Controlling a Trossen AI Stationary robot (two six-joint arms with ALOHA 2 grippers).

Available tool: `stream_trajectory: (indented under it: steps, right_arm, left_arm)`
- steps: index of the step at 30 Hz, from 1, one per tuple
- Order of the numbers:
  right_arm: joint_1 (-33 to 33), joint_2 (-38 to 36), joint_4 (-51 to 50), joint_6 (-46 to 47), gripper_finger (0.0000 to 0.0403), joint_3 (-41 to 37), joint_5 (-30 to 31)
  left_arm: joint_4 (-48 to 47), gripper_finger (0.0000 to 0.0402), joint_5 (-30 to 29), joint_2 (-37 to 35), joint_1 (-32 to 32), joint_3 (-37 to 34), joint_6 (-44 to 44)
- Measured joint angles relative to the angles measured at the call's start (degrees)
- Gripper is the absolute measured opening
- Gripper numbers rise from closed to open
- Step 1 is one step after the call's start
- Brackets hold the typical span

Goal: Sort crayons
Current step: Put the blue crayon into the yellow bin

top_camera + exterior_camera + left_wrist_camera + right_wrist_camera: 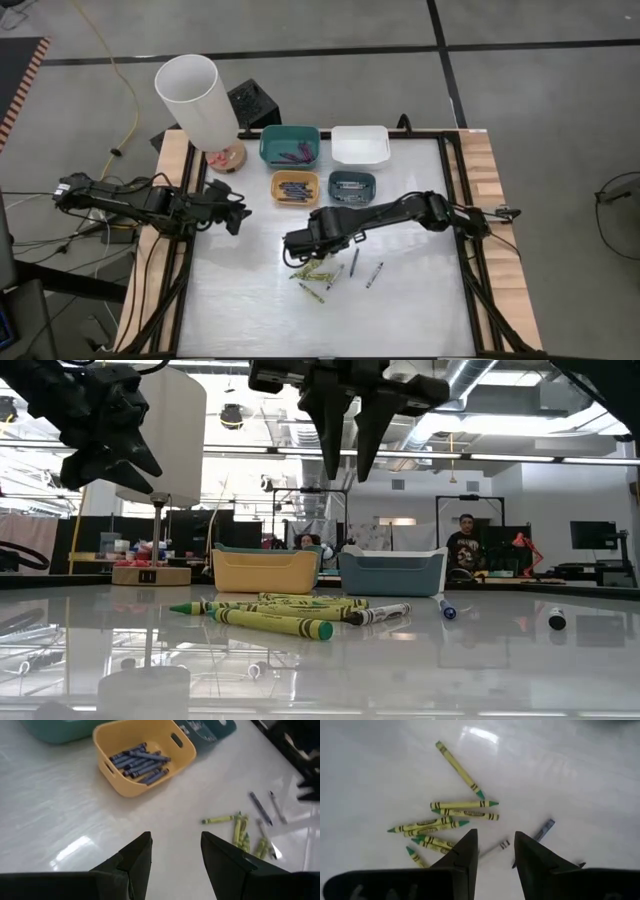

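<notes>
Paper-wrapped crayons [447,822] lie on a glossy white desk [240,290] edged along both sides with pale wood; smooth plastic bins [295,187] line its far edge.

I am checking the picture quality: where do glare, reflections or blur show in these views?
Right wrist view: a bright glare patch on the table beyond the crayons, which stay sharp. Left wrist view: a softer sheen near the yellow bin; the far corner is blurred. Low view: the glossy tabletop mirrors the bins, and ceiling lights leave the right gripper as a dark silhouette. High view: even light, no strong glare.
</notes>
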Motion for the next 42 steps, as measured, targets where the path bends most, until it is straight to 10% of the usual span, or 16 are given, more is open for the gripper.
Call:
stream_trajectory:
  steps: [9,21,42]
  right_arm:
    - [0.34,-7.47,0.22,-0.81,0.0120,-10.86,2.43]
    - [6.64,-25.02,15.65,29.03,0.0120,-44.91,-0.69]
    - [5.55,-15.42,28.68,30.68,0.0120,-47.17,-1.59]
  left_arm:
    - [-0.02,0.0160,1.75,-0.02,0.01,-0.01,1.95]
    - [0.14,0.0160,0.19,-0.02,0.01,-0.01,2.98]
    - [0.19,0.0160,0.10,-0.01,0.01,-0.01,2.37]
